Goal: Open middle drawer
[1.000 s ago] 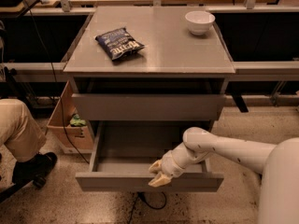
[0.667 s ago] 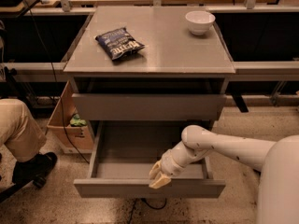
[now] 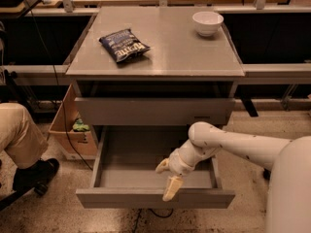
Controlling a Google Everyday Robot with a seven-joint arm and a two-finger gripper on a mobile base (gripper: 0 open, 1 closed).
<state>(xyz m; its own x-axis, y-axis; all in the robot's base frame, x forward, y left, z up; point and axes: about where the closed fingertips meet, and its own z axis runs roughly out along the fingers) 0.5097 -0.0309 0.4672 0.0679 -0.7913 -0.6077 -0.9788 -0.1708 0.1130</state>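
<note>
The middle drawer (image 3: 155, 198) is pulled well out of the grey cabinet, and its shallow grey tray (image 3: 146, 154) is bare. My gripper (image 3: 165, 183) hangs over the drawer's front right part, reaching in from the right on the white arm (image 3: 233, 142). Its two tan fingers are spread open. One finger (image 3: 173, 187) points down onto the top edge of the front panel, and the other lies over the tray. The taller-fronted drawer (image 3: 155, 111) above is shut.
On the cabinet top (image 3: 194, 57) lie a dark chip bag (image 3: 124, 45) and a white bowl (image 3: 207, 22). A seated person's leg and shoe (image 3: 22, 149) are at the left. A cardboard box (image 3: 73, 130) stands beside the cabinet. Workbenches run behind.
The middle drawer has slid further out toward the camera. My gripper has opened and risen a little, staying at the front panel.
</note>
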